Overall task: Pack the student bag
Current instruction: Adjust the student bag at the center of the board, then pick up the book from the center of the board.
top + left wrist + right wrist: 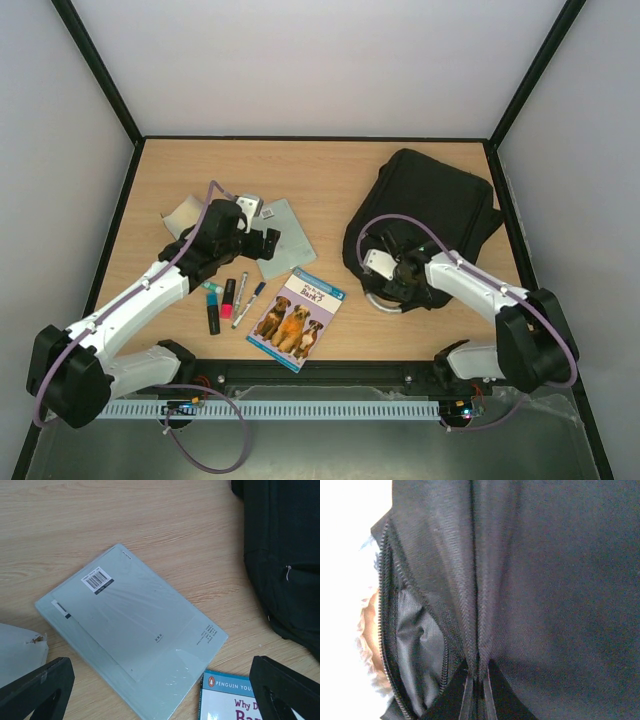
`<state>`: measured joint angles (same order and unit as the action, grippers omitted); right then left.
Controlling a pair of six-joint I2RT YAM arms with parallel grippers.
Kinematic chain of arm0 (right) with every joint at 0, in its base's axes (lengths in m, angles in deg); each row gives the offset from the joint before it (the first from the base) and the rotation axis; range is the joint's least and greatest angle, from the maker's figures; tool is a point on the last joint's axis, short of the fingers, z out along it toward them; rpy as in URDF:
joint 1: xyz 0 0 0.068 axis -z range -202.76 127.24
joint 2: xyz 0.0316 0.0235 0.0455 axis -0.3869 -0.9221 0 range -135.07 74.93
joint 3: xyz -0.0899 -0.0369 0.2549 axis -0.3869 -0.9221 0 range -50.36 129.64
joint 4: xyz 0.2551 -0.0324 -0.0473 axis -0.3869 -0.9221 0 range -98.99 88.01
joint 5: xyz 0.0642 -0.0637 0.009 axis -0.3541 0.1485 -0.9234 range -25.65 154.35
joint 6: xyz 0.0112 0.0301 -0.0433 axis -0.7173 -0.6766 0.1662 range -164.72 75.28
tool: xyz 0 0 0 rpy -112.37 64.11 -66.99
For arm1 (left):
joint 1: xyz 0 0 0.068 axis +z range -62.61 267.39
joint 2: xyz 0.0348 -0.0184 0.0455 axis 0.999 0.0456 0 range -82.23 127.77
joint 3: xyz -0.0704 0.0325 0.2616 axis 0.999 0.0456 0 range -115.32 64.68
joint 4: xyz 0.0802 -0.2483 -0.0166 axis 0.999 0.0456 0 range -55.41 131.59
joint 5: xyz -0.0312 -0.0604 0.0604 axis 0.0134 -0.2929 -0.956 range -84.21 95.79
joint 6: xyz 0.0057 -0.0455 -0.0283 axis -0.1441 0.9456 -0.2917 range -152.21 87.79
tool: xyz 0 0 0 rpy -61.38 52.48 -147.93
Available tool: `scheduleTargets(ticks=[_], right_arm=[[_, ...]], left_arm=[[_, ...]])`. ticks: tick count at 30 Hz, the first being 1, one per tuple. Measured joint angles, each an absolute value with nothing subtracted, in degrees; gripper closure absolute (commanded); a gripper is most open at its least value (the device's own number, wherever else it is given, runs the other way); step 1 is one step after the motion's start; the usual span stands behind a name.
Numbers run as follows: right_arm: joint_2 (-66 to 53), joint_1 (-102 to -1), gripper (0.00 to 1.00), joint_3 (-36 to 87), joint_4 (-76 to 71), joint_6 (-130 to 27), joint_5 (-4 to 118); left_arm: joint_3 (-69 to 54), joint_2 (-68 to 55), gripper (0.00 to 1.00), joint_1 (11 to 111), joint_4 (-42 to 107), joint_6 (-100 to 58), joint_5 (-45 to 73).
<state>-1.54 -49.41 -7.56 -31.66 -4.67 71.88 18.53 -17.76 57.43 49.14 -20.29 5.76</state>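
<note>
The black student bag (pixel 435 215) lies at the right of the table, its grey top handle (pixel 385 305) towards the near edge. In the right wrist view my right gripper (pixel 479 690) is shut on a fold of the bag's fabric (pixel 480 605), beside an open zip (pixel 384 630) that shows grey lining. It sits at the bag's near left edge (pixel 385 272). My left gripper (pixel 263 241) is open and empty over a grey plastic-wrapped notebook (pixel 130 635). Its fingers (pixel 35 690) stand wide apart above the notebook's near end.
A Penguin book with dogs on the cover (pixel 297 318) lies near the front centre, its corner in the left wrist view (pixel 225 700). Several pens and markers (pixel 226 300) lie left of it. A whitish pouch (pixel 185 215) lies behind the left arm.
</note>
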Motion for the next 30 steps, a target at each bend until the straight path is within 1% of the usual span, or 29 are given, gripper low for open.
scheduleTargets(ticks=[3,7,10,11,12,13,14,15,16,18,21,26,28,30], right_arm=[[0.7,-53.3,0.95,-8.3,-32.0,-3.6,73.3],[5.3,-55.1,0.94,-10.3,-33.9,-1.2,75.1],[9.2,-55.1,0.89,-12.6,-35.0,0.6,77.3],[10.3,-55.1,0.86,-13.3,-35.4,1.1,78.0],[11.3,-55.1,0.82,-13.8,-35.9,1.5,78.6],[12.2,-55.1,0.71,-14.0,-36.4,1.5,79.0],[13.2,-55.1,0.56,-14.1,-37.0,1.7,79.4],[14.2,-55.1,0.47,-14.1,-37.3,1.4,79.8],[15.7,-55.1,0.39,-14.1,-37.7,1.6,80.0],[18.5,-55.1,0.33,-14.0,-38.7,1.0,79.7],[21.5,-55.0,0.30,-11.9,-42.1,0.0,75.5],[22.0,-55.0,0.30,-5.3,-44.0,-3.4,63.4],[21.0,-55.0,0.31,-3.1,-43.3,-4.9,57.5],[19.0,-55.0,0.35,-1.8,-42.2,-6.2,52.3]], left_arm=[[18.5,-17.8,0.01,57.4,49.1,-20.3,5.7],[18.5,-18.1,0.01,57.4,49.1,-20.3,5.8],[18.5,-18.4,0.01,57.3,49.1,-20.3,5.8],[18.5,-18.4,0.01,57.2,49.1,-20.2,5.8],[18.5,-18.4,0.01,57.1,49.1,-20.2,5.8],[18.5,-18.3,0.01,57.0,49.1,-20.2,5.8],[18.5,-18.1,0.01,56.8,49.1,-20.2,5.8],[18.5,-17.7,0.01,56.6,49.1,-20.1,5.8],[18.5,-17.1,0.01,56.4,49.1,-20.0,5.8],[18.3,-15.7,0.01,56.0,49.4,-19.5,5.8],[18.0,-13.8,0.01,55.8,50.8,-17.9,6.0],[18.1,-13.7,0.02,55.8,54.5,-14.5,6.6],[18.1,-13.7,0.04,55.8,56.1,-13.5,7.3],[18.1,-13.7,0.06,55.8,58.0,-12.6,8.4]])
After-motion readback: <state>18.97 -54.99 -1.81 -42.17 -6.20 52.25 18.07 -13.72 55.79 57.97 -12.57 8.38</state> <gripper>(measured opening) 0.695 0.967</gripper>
